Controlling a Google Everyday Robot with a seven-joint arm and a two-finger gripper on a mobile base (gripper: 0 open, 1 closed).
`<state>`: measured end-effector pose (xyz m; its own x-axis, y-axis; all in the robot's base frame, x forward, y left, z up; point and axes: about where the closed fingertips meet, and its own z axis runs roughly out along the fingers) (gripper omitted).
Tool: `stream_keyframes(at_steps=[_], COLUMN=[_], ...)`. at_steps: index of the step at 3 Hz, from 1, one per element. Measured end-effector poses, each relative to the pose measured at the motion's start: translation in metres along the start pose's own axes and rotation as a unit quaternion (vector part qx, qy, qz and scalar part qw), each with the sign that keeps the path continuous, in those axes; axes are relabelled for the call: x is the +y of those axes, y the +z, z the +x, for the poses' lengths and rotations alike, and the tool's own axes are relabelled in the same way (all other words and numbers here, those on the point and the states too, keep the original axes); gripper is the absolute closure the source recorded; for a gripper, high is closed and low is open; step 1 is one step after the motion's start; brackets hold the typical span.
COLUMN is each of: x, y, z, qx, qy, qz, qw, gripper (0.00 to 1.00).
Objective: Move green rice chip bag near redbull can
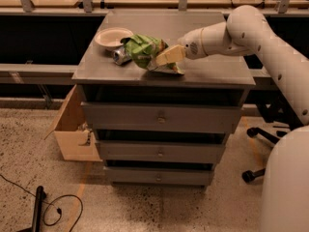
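From the one camera view, the gripper [167, 58] reaches in from the right, its tan fingers open at the right end of the green rice chip bag [143, 49]. The bag's left side sits against the redbull can [120, 56], with a cream bowl [113, 36] just behind. All rest on a grey drawer cabinet [212, 70]. A cardboard box [72, 129] stands on the speckled floor [125, 207] beside it.

Tan end effector [167, 58] on green bag [141, 49], silver can [120, 57]
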<state>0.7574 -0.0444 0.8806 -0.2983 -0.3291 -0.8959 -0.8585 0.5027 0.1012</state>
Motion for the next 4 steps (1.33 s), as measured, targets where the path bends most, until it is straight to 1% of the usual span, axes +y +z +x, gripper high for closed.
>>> stream_keyframes(at_steps=[1,2,3,4], x=[-0.001,-0.009,-0.023,-0.032], y=[0.005,0.016,0.025,0.02], z=[0.001,-0.002,-0.012,-0.014], qx=[0.002,0.004,-0.008,-0.009], qy=[-0.008,-0.026,-0.037,-0.042], qz=[0.009,0.032,0.069,0.098], qw=[0.9999,0.9992,0.9969,0.9943], gripper=[0.0,0.0,0.0,0.0])
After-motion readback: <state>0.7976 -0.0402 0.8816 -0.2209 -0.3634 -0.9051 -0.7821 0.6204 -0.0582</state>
